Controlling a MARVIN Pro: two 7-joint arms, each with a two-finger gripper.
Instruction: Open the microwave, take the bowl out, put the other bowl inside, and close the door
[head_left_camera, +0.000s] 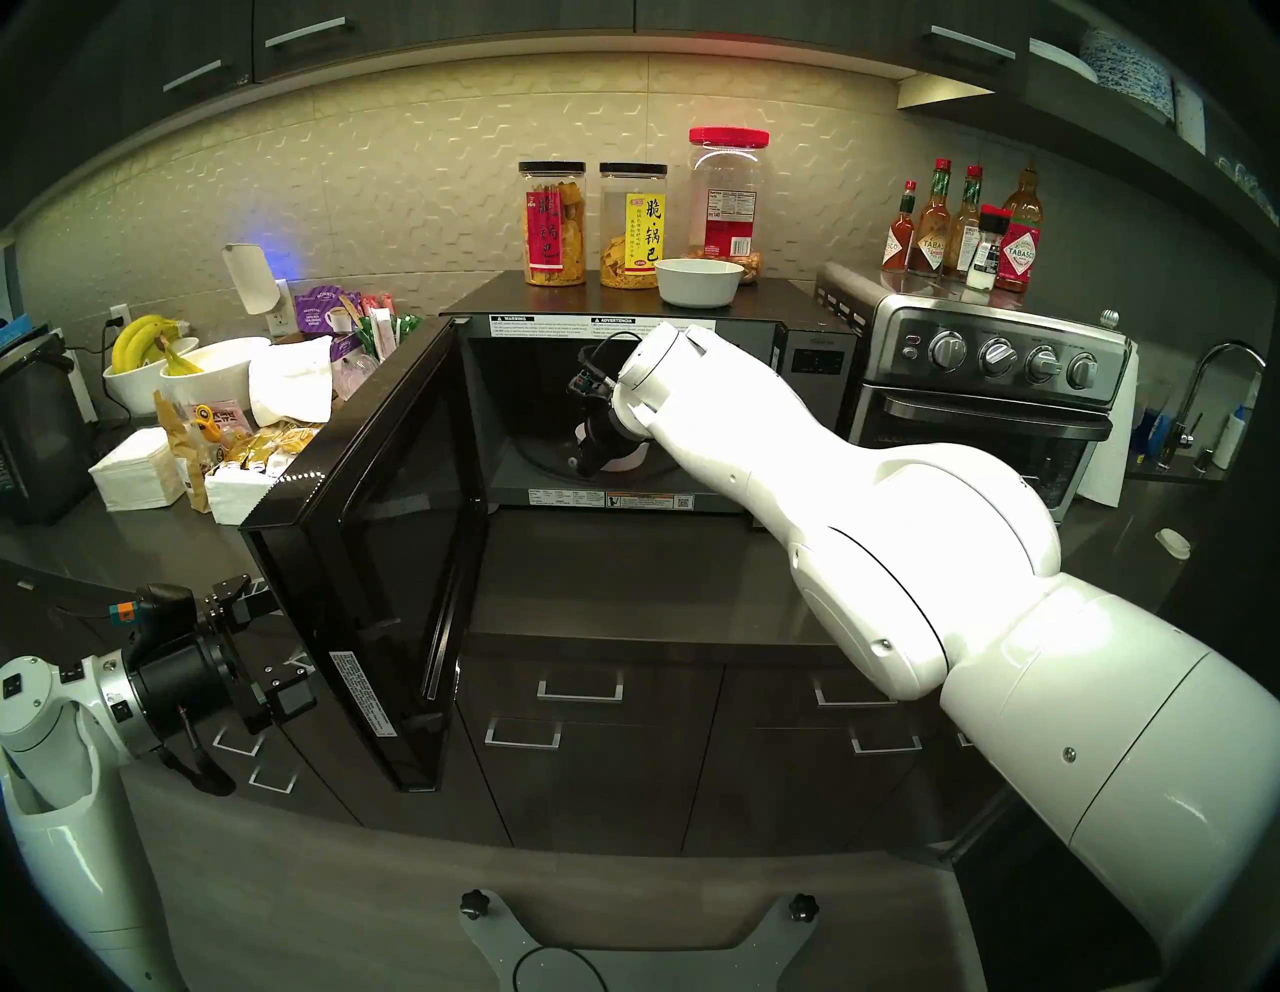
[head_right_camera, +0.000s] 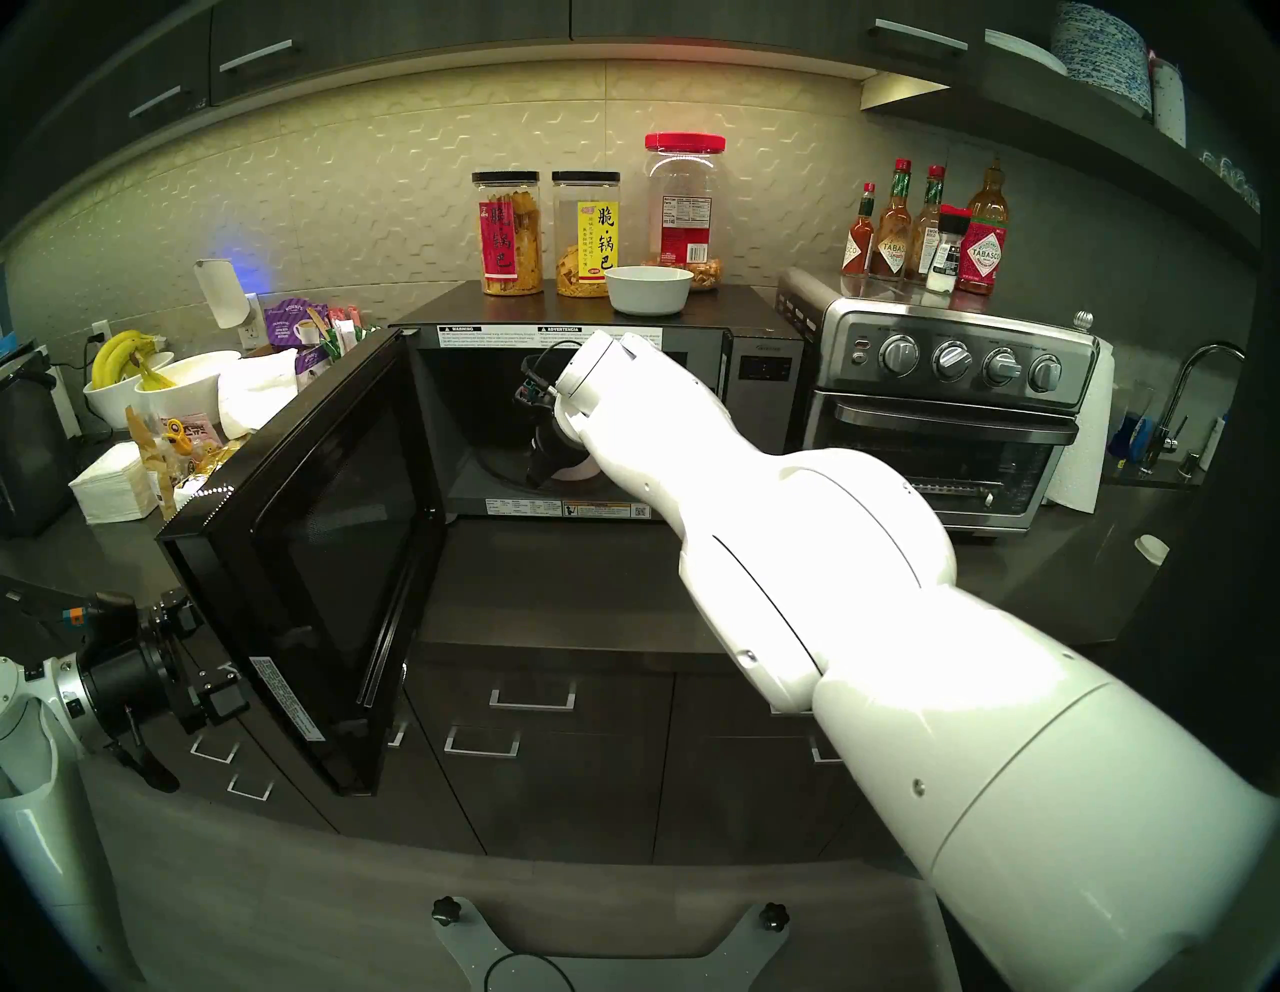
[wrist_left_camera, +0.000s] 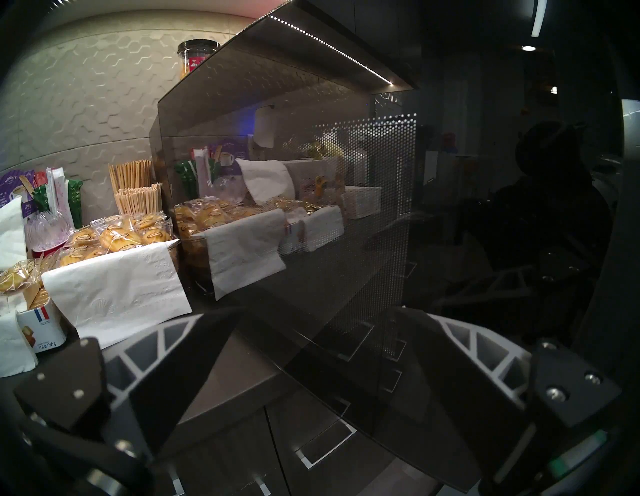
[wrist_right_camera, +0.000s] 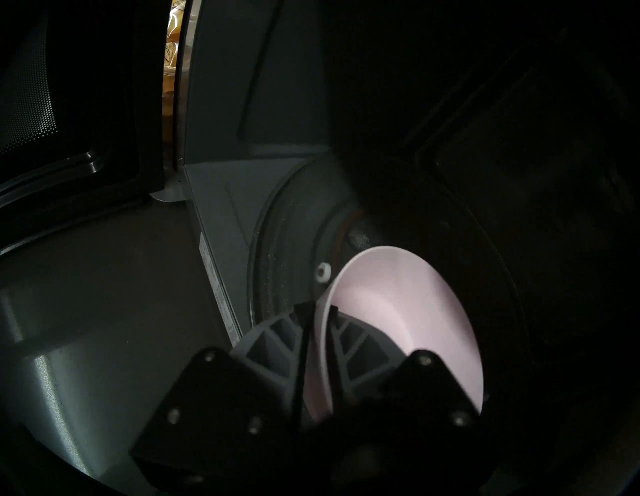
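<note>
The microwave (head_left_camera: 817, 367) stands open, its door (head_left_camera: 388, 526) swung out to the left. On its top rests the white bowl (head_left_camera: 698, 282). My right arm reaches into the cavity, where the right gripper (wrist_right_camera: 317, 310) is shut on the near rim of the pale pink bowl (wrist_right_camera: 398, 311). That bowl sits tilted over the glass turntable (wrist_right_camera: 287, 263). From the head, only a sliver of the pink bowl (head_left_camera: 627, 463) shows behind the wrist. My left gripper (wrist_left_camera: 311, 315) stands open, low at the left, facing the door's outer glass; I cannot tell whether it touches.
A steel toaster oven (head_left_camera: 997, 388) with sauce bottles on top stands right of the microwave. Snack jars (head_left_camera: 554, 222) stand behind the white bowl. Left of the door lie banana bowls (head_left_camera: 152, 360), napkins and wrapped snacks (wrist_left_camera: 117, 239). A faucet (head_left_camera: 1219, 388) is far right.
</note>
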